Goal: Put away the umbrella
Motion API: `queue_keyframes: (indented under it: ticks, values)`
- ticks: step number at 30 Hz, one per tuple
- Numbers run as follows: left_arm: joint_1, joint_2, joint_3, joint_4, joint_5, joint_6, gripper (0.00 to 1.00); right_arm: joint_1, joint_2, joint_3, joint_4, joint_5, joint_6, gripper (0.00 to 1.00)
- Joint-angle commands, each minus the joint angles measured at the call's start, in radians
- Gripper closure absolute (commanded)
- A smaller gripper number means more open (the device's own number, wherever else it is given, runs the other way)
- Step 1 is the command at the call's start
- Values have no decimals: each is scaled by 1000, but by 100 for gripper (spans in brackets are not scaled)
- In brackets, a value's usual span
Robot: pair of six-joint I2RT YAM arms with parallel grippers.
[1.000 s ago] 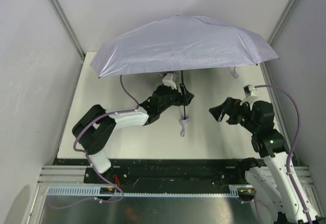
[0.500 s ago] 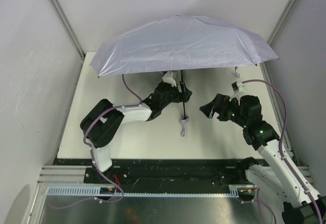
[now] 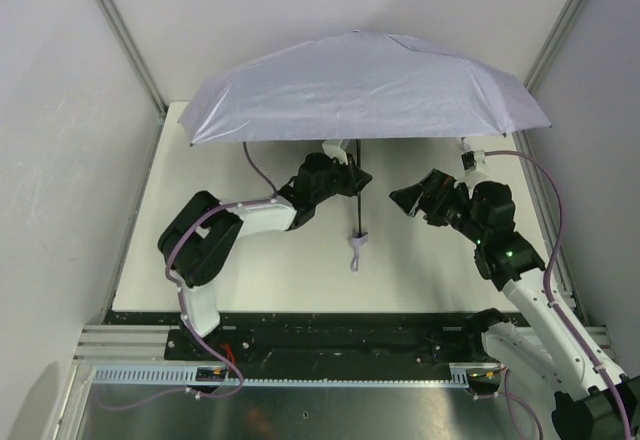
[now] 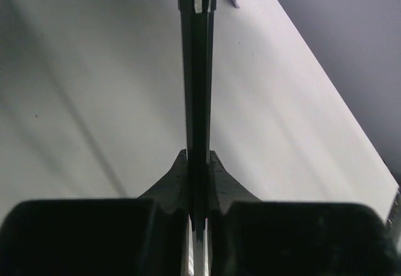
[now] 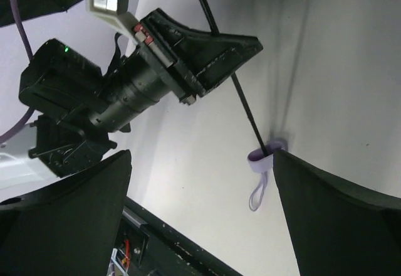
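Observation:
The umbrella stands open, its pale lavender canopy (image 3: pixel 365 85) spread over the far half of the table. Its thin black shaft (image 3: pixel 357 205) runs down to the small pale handle (image 3: pixel 358 240), which rests on the table with the wrist loop (image 5: pixel 257 194) beside it. My left gripper (image 3: pixel 352 182) is shut on the shaft just under the canopy; in the left wrist view the shaft (image 4: pixel 197 69) is pinched between both fingers (image 4: pixel 175 179). My right gripper (image 3: pixel 410 198) hangs open to the right of the shaft, apart from it, with the handle (image 5: pixel 263 159) near its right finger.
The white table (image 3: pixel 250 270) is boxed in by grey walls with metal posts (image 3: pixel 120 35) at the far corners. A black rail (image 3: pixel 330 325) runs along the near edge. The canopy hides the far part of the table.
My left gripper has closed on the shaft. The right arm has swung left and farther in, nearer the shaft, still open. The canopy has shifted slightly.

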Motion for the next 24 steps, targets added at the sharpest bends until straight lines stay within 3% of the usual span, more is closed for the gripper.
queue_keyframes:
  ticks: [1,7,11,16,24]
  values:
    - [-3,-188,-66,40,123,37,100,-6,9,39,70,-37,31,1]
    - [-15,-391,-190,31,293,-79,100,-4,37,80,128,-29,94,3]
    - [-51,-496,-252,14,313,-175,100,75,127,176,197,59,137,9]
    - [-125,-607,-285,-120,132,-203,100,199,258,362,158,323,87,12]
    - [-260,-695,-197,-434,-310,-120,100,295,421,565,171,483,-36,15]
